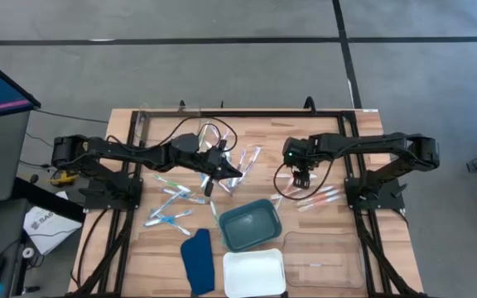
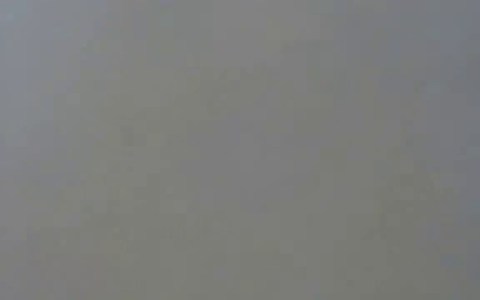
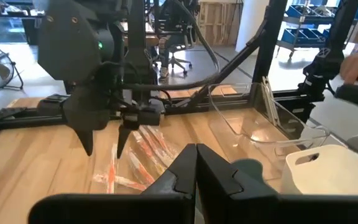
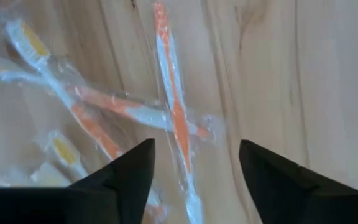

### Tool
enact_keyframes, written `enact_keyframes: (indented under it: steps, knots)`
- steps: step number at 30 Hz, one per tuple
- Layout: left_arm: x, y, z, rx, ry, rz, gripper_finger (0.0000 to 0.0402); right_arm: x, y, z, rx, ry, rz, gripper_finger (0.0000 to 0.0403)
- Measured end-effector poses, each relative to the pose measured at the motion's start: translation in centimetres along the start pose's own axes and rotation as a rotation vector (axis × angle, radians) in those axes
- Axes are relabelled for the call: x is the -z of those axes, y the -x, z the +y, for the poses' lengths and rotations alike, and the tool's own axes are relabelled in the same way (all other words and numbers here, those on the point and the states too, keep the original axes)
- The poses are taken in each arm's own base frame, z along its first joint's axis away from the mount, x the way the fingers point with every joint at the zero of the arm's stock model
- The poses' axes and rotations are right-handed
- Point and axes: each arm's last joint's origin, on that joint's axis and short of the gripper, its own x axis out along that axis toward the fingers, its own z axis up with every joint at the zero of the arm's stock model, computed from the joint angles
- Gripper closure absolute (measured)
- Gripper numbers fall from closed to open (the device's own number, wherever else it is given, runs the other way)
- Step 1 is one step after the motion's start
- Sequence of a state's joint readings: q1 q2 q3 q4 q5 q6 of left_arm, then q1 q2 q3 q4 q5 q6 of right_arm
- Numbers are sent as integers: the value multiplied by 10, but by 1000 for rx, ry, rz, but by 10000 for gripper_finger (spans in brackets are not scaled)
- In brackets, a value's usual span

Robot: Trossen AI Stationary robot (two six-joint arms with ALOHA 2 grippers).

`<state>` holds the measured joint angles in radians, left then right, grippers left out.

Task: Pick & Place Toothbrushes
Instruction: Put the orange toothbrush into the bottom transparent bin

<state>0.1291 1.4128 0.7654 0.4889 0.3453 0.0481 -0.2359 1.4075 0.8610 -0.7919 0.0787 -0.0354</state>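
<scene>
Orange toothbrushes (image 4: 174, 118) under the right pincer (image 4: 194, 163), fingers apart, empty; left pincer (image 3: 196, 163) pressed together.

Bare wood lies open just right of the deep green plastic tray (image 1: 250, 224). Left of it, scattered wrapped toothbrushes (image 1: 172, 199) clutter the wooden table (image 1: 330, 240); the clear plastic bin (image 1: 325, 257) blocks its lower right.
</scene>
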Motion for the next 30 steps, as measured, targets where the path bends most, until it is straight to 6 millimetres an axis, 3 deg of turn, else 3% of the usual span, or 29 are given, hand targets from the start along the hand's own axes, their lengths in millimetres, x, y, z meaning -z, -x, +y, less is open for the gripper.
enact_keyframes:
  steps: [5,17,30]
  knots:
    - [0,-1,-3,8,10,1,399,6,-12,1,1,-56,-16,159]
    - [0,-2,-7,23,-2,-3,399,32,-34,7,-1,-85,75,190]
    - [-3,-2,-7,22,-14,-31,399,29,-35,6,15,-98,44,238]
